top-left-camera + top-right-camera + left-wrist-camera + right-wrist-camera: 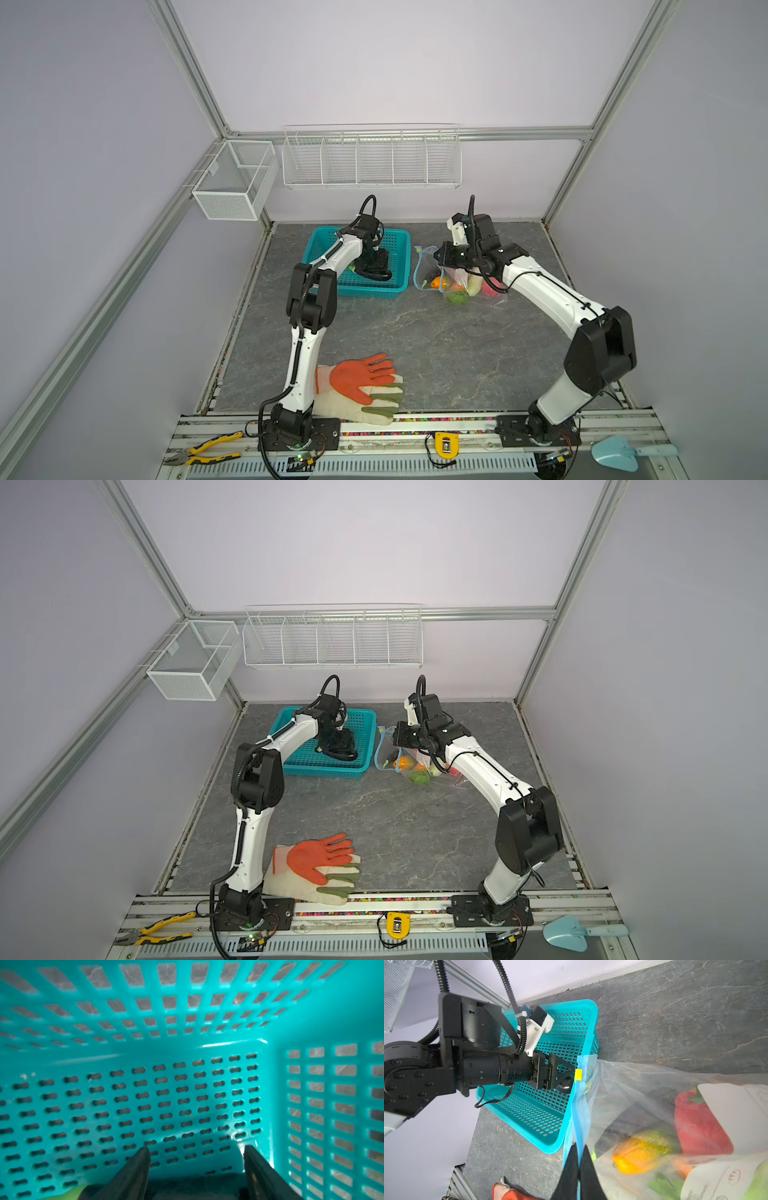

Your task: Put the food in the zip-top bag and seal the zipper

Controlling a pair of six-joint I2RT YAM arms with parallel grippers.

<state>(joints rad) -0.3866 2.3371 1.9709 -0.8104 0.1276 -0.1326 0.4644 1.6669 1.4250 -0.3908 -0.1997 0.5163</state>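
The crinkly clear zip-top bag (pixel 459 286) is lying near the stone-veined counter's (pixel 415 340) far edge, just beside the perforated teal basket (pixel 374 293), with glossy red, orange and green food (pixel 639 1153) blurring through its film. The right gripper (pixel 579 1147) is pinching the light blue zipper (pixel 577 1122), jaws pressed together. The left gripper (pixel 195 1147) is hanging inside the basket, jaws spread around a rounded dark piece (pixel 565 1087), with contact hard to make out.

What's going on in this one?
The right gripper is shut on the zipper of the bag, holding its mouth up beside the basket. Several pieces of food already lie inside the bag, and the mouth looks open. The left gripper is down in the basket, jaws apart at a dark piece.
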